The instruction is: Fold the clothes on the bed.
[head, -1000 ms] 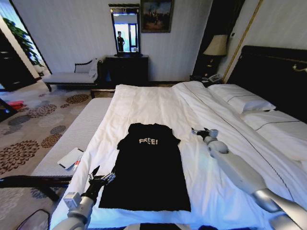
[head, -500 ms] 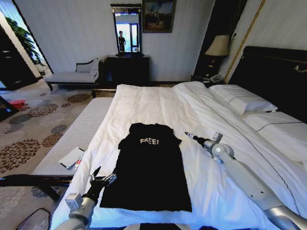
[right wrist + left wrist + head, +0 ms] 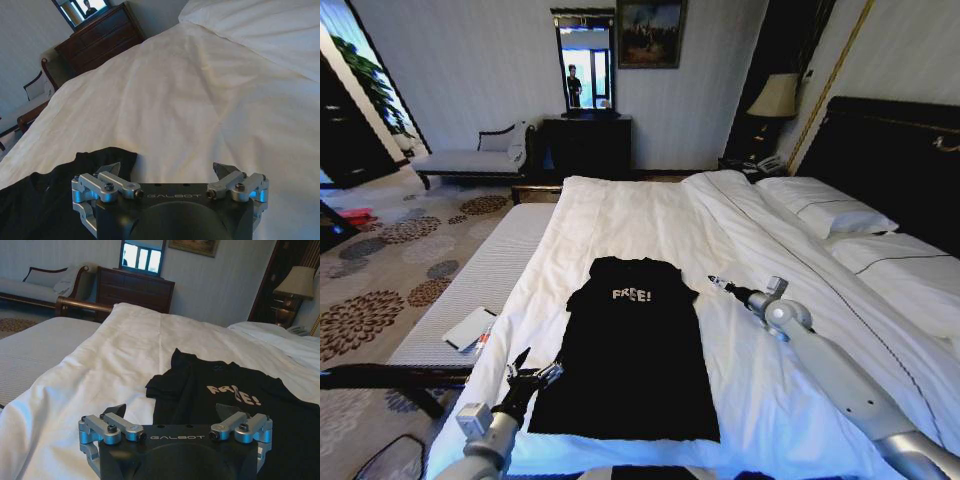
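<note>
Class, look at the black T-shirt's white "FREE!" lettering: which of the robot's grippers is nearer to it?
Right. The right gripper hovers open just beside the T-shirt at chest level, near the lettering. The left gripper, also open, sits by the hem-side edge, much farther away.

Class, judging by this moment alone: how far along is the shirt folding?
Done: sleeves look tucked in; the shirt lies long and narrow on the bed. In hand: nothing held; the open left gripper is at its lower corner, the open right gripper beside its shoulder. Left: folding it lengthwise.
</note>
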You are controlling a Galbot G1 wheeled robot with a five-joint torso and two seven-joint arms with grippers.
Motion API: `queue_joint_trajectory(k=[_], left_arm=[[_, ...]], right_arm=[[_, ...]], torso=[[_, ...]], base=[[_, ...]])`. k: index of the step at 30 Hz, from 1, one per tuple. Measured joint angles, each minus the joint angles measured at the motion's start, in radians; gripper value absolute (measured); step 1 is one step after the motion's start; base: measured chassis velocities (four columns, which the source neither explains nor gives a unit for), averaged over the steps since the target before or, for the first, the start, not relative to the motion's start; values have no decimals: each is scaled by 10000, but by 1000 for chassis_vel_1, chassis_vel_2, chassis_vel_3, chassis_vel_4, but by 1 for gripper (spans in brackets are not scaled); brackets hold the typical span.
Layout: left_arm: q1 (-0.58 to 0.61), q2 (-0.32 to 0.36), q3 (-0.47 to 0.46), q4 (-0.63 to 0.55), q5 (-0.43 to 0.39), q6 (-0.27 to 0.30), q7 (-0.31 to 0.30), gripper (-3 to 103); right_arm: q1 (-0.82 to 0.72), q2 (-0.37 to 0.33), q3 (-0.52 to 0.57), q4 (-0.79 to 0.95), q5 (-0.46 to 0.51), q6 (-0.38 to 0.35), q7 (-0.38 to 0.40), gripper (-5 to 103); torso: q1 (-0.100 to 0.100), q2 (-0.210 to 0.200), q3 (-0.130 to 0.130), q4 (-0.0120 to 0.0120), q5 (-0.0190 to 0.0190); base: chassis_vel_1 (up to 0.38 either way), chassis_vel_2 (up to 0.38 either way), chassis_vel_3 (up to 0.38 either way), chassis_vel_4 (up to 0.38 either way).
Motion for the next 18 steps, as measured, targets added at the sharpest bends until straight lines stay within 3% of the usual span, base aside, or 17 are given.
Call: queue_joint_trajectory(k=[18], left_arm=[[0,0,-3,1,-8,-1,2,100]], right_arm=[[-20,-33,32,-13,-32,26,-11,100]], torso=[[0,0,0,1,0]], base=[[0,0,0,0]])
